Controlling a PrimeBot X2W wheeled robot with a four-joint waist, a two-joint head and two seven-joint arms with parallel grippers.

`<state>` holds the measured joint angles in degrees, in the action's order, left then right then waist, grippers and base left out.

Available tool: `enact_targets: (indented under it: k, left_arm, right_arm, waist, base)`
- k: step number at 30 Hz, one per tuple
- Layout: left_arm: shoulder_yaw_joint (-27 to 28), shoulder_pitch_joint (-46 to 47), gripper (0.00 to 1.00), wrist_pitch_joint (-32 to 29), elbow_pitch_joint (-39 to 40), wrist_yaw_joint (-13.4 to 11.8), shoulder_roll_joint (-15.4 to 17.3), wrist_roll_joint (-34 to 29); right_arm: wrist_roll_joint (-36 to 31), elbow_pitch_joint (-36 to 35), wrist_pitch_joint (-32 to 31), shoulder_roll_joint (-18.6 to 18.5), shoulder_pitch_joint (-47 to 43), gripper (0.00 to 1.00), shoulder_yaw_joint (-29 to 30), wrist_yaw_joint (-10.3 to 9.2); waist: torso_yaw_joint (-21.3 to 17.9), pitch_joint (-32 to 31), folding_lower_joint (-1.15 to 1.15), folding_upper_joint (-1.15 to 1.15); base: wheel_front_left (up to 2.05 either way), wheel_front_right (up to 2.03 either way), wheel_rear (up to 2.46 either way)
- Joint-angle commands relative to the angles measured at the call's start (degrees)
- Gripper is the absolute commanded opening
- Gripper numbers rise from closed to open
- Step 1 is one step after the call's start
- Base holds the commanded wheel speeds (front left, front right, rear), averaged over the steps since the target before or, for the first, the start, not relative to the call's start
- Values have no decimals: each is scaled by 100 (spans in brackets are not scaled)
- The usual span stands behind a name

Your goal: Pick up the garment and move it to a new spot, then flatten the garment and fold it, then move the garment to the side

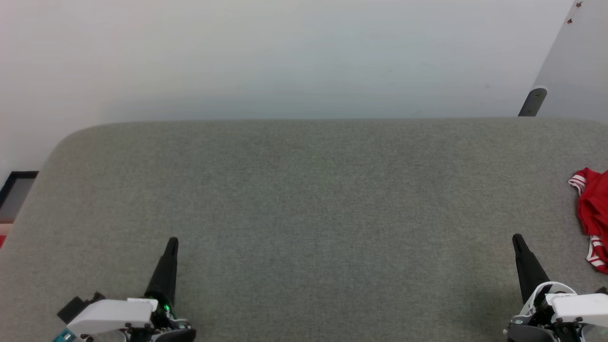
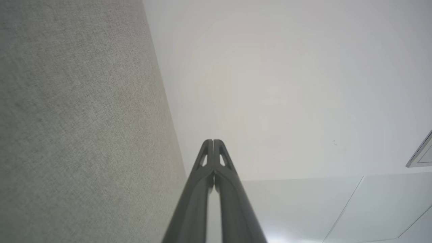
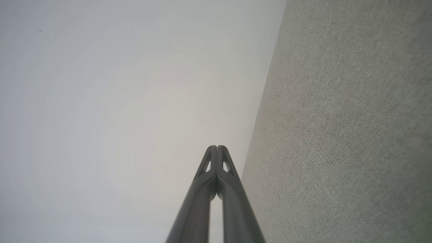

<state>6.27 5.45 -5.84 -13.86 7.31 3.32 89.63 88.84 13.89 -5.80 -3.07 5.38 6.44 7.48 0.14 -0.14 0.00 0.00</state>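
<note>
Head view: the garment (image 1: pixel 593 213) lies rumpled at 3 o'clock on the grey table (image 1: pixel 304 190), cut by the frame edge. The left gripper (image 1: pixel 172 243) at 7 and right gripper (image 1: pixel 517 239) at 5 rest pinched together, holding nothing, probably parked wide for working room.

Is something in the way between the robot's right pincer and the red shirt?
Nothing visible is. The right pincer, shut, sits over the grey surface, and the red shirt lies to its right at the picture's edge, partly cut off. Just bare surface lies between them.
</note>
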Motion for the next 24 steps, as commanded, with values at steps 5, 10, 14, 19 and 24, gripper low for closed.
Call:
enact_targets:
  k: [5,10,14,19,24]
  left_arm:
    - [36,90,0,-73,-19,31,-44,219]
    - [45,114,0,-93,-27,31,-55,278]
    - [44,112,0,-93,-27,31,-54,278]
    - [42,111,0,-93,-27,31,-54,278]
    - [42,111,0,-93,-26,31,-54,278]
  right_arm:
    - [269,11,-71,28,113,0,14,2]
    - [366,17,-94,32,113,0,14,2]
    - [368,18,-93,32,101,0,14,2]
    - [368,18,-93,32,100,0,13,2]
    - [368,17,-93,32,100,0,13,2]
  waist:
    - [-9,20,0,0]
    - [-14,31,0,0]
    - [-14,31,0,0]
    - [-14,31,0,0]
    - [-14,31,0,0]
  base:
    - [0,0,0]
    - [0,0,0]
    - [0,0,0]
    - [0,0,0]
    - [0,0,0]
